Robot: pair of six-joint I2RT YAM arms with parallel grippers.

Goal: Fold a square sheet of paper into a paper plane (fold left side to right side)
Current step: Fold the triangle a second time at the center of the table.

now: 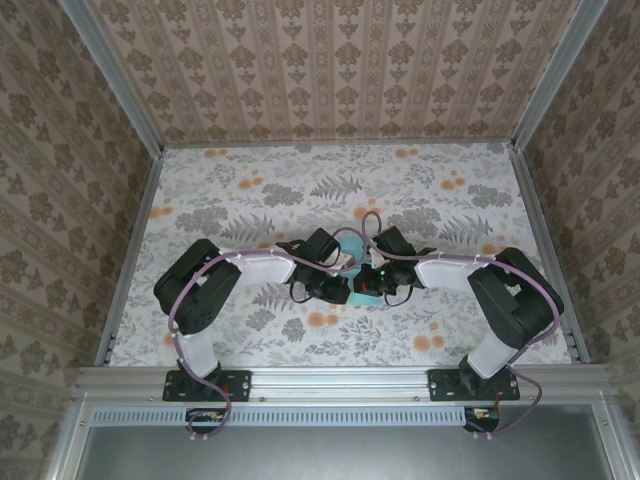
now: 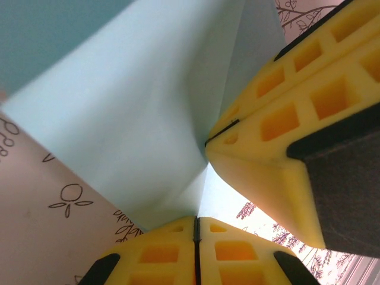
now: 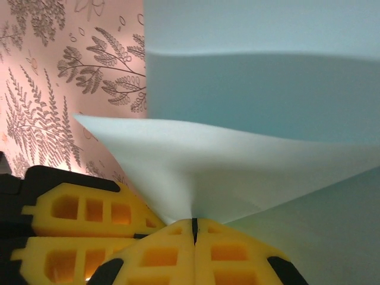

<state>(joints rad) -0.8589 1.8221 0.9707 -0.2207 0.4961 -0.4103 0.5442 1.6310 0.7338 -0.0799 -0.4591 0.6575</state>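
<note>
The square sheet of paper [image 1: 366,292] is light turquoise and lies at the table's middle, mostly covered by both grippers. My left gripper [image 2: 196,222] is shut on a raised fold of the paper [image 2: 130,119]. The right gripper's yellow fingers [image 2: 285,119] pinch the same fold just beside it. In the right wrist view my right gripper [image 3: 194,224] is shut on a lifted flap of the paper [image 3: 249,101], and the left gripper's fingers [image 3: 77,225] sit close at the lower left. From above, the left gripper [image 1: 335,285] and right gripper [image 1: 378,280] nearly touch. The paper plane's shape is hidden.
The floral tablecloth [image 1: 250,200] spreads around the arms. Patterned walls and metal rails [image 1: 130,250] close the table at left, right and back. Both arms bend inward from their bases at the near edge.
</note>
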